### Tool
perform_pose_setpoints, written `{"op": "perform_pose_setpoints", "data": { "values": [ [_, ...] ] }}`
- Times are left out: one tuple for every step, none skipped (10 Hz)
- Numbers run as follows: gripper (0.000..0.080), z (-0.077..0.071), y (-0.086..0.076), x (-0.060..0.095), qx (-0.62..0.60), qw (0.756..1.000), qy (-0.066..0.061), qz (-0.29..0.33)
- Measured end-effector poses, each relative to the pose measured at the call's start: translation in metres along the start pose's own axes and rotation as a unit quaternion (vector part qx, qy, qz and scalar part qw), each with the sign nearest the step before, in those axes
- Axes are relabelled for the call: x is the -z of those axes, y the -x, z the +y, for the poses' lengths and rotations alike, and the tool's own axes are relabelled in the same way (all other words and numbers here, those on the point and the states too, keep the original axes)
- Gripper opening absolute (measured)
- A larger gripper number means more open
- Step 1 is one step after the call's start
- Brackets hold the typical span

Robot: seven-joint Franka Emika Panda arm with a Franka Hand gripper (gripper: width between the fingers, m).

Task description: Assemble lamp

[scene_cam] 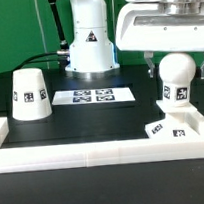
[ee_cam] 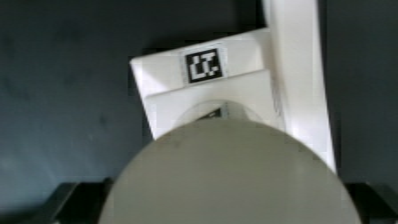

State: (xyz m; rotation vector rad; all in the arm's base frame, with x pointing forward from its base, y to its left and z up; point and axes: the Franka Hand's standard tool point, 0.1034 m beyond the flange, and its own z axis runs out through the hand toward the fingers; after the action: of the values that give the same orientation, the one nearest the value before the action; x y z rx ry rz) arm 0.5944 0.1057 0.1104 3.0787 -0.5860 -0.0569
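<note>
Bulb [scene_cam: 174, 79] on base [scene_cam: 165, 129]; shade [scene_cam: 29, 93] well apart

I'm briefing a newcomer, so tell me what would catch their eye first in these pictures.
The round-headed bulb stands upright over the flat base at the exterior view's right, with the end effector right above it, a finger on either side of its head. The cone shade sits apart at the left, with the marker board between.

The black surface [scene_cam: 91, 116] carries the white shade [scene_cam: 30, 93] on the exterior view's left, the marker board [scene_cam: 92, 95] flat mid-way, and the base [scene_cam: 170, 127] on the right, seemingly just beside the border wall [scene_cam: 104, 153].
</note>
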Motion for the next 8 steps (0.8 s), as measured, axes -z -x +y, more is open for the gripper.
{"op": "perform_pose_setpoints", "data": {
  "values": [
    [0.0579,0.0017,-0.0006,-0.0013,-0.037,0.999,-0.004,-0.004],
    [0.0579,0.003,-0.0024,-0.0018,-0.062,0.998,-0.004,-0.004],
    [0.0579,0.0025,-0.0024,-0.002,-0.094,0.996,-0.004,-0.004],
    [0.0579,0.0014,-0.0018,-0.0021,-0.146,0.989,-0.008,-0.008],
    [0.0579,0.0012,-0.0018,-0.0021,-0.169,0.985,-0.009,-0.009],
    [0.0587,0.0007,-0.0015,-0.0021,-0.181,0.983,-0.009,-0.009],
    [0.0587,-0.0001,-0.0012,-0.002,-0.179,0.984,-0.009,-0.008],
    [0.0681,-0.0006,-0.0014,-0.0016,-0.114,0.993,-0.004,-0.002]
  ]
}}
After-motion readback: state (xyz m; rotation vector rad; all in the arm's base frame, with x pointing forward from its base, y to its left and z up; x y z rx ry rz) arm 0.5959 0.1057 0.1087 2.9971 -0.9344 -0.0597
